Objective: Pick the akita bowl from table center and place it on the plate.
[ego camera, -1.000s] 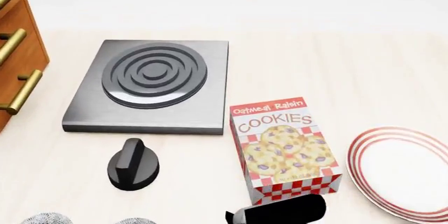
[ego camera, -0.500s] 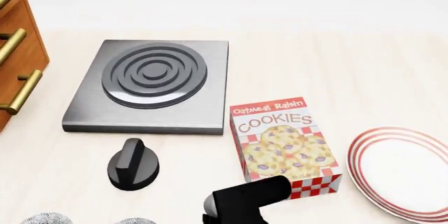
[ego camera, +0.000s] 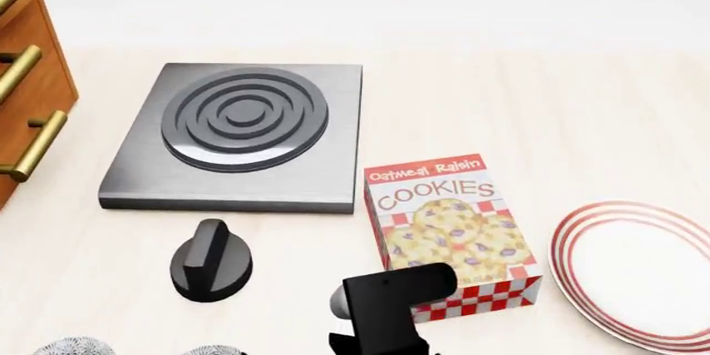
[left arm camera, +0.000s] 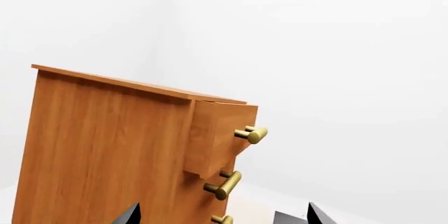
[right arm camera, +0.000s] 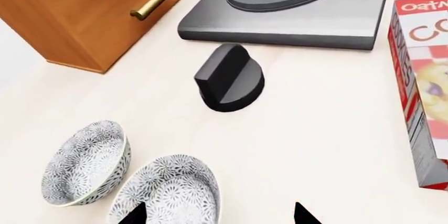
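Note:
Two alike speckled bowls stand side by side at the near left of the table. The akita bowl is the one nearer my right gripper; only its rim shows in the head view. The right gripper hovers open above the table, one fingertip over that bowl's rim and the other over bare table. The plate, white with red rings, lies at the right edge. My left gripper is open and empty, facing the wooden cabinet. My right arm shows low in the head view.
The second speckled bowl sits just beside the first. A black knob stands beyond them. A dark burner plate lies behind it. A cookies box lies between the bowls and the plate. The cabinet's brass handles are at the left.
My right arm has swung left along the bottom of the head view, from in front of the cookies box's right part towards the bowls. Nothing on the table has moved.

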Tool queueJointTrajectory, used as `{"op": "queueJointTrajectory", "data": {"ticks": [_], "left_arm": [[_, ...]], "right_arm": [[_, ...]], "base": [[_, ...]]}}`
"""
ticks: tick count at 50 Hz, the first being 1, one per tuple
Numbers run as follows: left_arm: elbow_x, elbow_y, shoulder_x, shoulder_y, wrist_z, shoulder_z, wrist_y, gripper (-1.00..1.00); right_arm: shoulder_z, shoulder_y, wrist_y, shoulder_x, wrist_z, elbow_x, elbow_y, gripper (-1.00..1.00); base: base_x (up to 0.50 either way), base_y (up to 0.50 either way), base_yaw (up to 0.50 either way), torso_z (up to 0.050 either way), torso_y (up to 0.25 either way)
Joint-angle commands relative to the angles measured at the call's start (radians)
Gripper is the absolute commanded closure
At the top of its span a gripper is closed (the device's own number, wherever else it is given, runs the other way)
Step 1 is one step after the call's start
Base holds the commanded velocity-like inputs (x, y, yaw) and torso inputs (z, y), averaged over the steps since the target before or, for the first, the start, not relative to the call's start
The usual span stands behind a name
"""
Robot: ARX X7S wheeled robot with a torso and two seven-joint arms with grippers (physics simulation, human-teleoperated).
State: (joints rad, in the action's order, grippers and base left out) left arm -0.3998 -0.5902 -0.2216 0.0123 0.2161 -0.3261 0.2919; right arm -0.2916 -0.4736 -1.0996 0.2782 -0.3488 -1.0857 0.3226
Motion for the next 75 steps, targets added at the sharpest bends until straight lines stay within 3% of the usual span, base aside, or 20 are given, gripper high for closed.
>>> {"op": "queueJointTrajectory", "data": {"ticks": [1,75], "left_arm": [[-0.003,-0.003,-0.005,0.001,0.005,0.009,-0.002,-1.0],[-0.028,0.008,-0.032,-0.012,0.036,0.026,-0.022,-1.0]], "right_arm": [[-0.042,-0.021,0.008,0.0,0.047,0.027,-0.084,-1.0],[-0.148,-0.041,0.115,-0.023,0.17,0.091,-0.258,-1.0]], "base": [[0.0,0.0,0.0,0.0,0.0],[0.0,0.0,0.0,0.0,0.0]]}}
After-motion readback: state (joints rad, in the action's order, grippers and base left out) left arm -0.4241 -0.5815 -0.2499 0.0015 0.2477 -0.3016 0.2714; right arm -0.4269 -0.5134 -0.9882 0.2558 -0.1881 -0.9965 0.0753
